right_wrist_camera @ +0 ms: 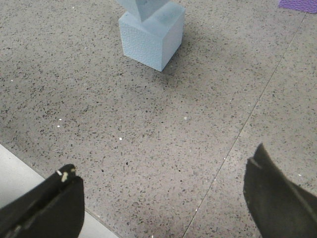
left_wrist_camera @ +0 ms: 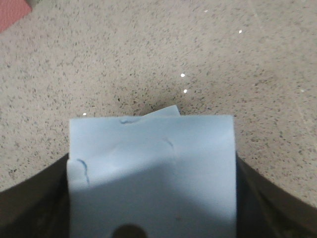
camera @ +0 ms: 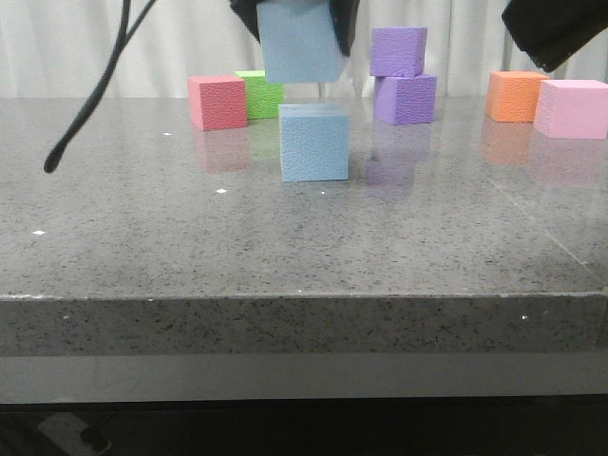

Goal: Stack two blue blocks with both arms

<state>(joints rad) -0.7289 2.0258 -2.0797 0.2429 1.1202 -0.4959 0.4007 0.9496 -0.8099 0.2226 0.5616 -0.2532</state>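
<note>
One pale blue block [camera: 314,142] stands on the grey table; it also shows in the right wrist view [right_wrist_camera: 151,33]. My left gripper [camera: 294,24] is shut on the second blue block [camera: 299,43] and holds it tilted just above the first, a small gap between them. In the left wrist view the held block [left_wrist_camera: 151,171] fills the space between the dark fingers [left_wrist_camera: 29,208]. My right gripper [right_wrist_camera: 161,191] is open and empty over bare table, well away from the blocks; its arm [camera: 556,28] shows at the upper right of the front view.
A red cube [camera: 218,102] and a green cube [camera: 259,94] stand behind left. Two purple cubes [camera: 402,76] are stacked behind right. An orange cube [camera: 516,95] and a pink cube [camera: 571,108] stand far right. A black cable [camera: 90,104] hangs at the left.
</note>
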